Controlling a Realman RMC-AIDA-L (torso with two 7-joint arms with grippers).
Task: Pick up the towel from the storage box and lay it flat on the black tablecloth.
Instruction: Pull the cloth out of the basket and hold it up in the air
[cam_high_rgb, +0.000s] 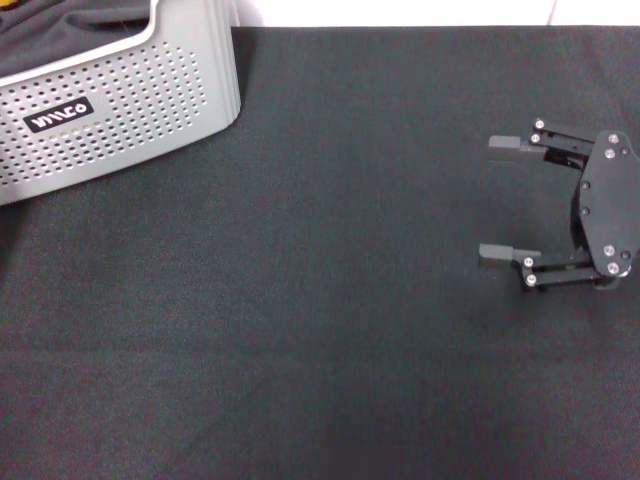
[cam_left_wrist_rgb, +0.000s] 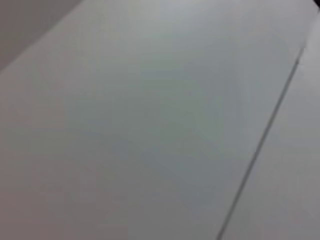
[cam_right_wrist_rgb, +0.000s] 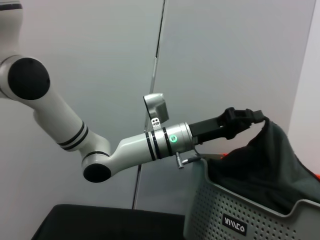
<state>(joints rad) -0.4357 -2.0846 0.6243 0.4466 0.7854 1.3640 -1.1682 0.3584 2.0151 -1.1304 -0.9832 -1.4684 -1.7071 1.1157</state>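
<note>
The storage box (cam_high_rgb: 130, 110) stands at the far left corner of the black tablecloth (cam_high_rgb: 320, 280), with dark cloth bunched inside. In the right wrist view my left gripper (cam_right_wrist_rgb: 252, 118) reaches over the storage box (cam_right_wrist_rgb: 235, 215) and is shut on a peak of the towel (cam_right_wrist_rgb: 265, 165). The towel hangs from it as a dark grey-green drape with orange showing at its edges, its lower part still inside the box. My right gripper (cam_high_rgb: 490, 198) hovers open over the right side of the cloth, holding nothing. The left wrist view shows only a pale wall.
A pale panelled wall (cam_right_wrist_rgb: 225, 55) with vertical seams rises behind the table. The left arm (cam_right_wrist_rgb: 125, 147) spans the space left of the box. The black tablecloth (cam_right_wrist_rgb: 100, 222) stretches flat between box and right gripper.
</note>
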